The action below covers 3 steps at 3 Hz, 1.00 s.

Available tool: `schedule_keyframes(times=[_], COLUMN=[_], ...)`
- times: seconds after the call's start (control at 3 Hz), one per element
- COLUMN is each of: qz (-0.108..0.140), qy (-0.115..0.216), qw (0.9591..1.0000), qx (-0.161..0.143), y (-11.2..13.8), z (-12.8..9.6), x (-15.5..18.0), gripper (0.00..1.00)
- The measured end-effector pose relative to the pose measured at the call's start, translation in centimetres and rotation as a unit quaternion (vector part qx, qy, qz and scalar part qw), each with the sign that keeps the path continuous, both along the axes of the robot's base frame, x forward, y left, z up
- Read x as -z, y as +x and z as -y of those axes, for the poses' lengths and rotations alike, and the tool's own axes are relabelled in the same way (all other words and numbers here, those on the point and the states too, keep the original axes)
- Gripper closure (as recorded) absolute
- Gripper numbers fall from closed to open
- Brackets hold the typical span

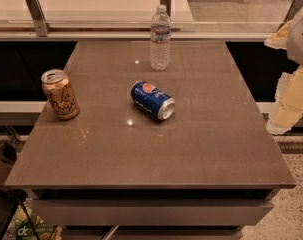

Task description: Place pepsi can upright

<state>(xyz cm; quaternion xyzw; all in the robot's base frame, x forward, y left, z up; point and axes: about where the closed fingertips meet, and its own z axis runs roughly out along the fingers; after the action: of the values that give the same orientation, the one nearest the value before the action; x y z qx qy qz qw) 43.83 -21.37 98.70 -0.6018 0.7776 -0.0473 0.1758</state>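
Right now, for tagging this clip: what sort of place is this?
Likely an office break area: grey table against a glass partition, holding a tipped pepsi can, a tan can and a water bottle. The gripper hangs at far right.

One camera only, set high over the near edge of the table (206, 149) and tilted down, lol.

The whole tabletop is taken in from fairly close, facing the far side; the gripper (289, 101) is caught raised at the right edge, everything else being framed to its left.

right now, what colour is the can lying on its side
pepsi can: dark blue, red-white-blue logo, camera view; gripper at right edge.
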Motion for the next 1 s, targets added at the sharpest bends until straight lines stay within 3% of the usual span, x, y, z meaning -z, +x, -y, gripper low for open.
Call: schedule_keyframes(times=[0.67,1.0], qz=[-0.001,-0.011], qy=[0.015,0.058], qw=[0.9999,0.9982], qx=[0.002,0.015], y=[0.5,1.8], z=[-0.2,-1.4], x=[-0.8,-2.6], gripper=[0.0,0.0])
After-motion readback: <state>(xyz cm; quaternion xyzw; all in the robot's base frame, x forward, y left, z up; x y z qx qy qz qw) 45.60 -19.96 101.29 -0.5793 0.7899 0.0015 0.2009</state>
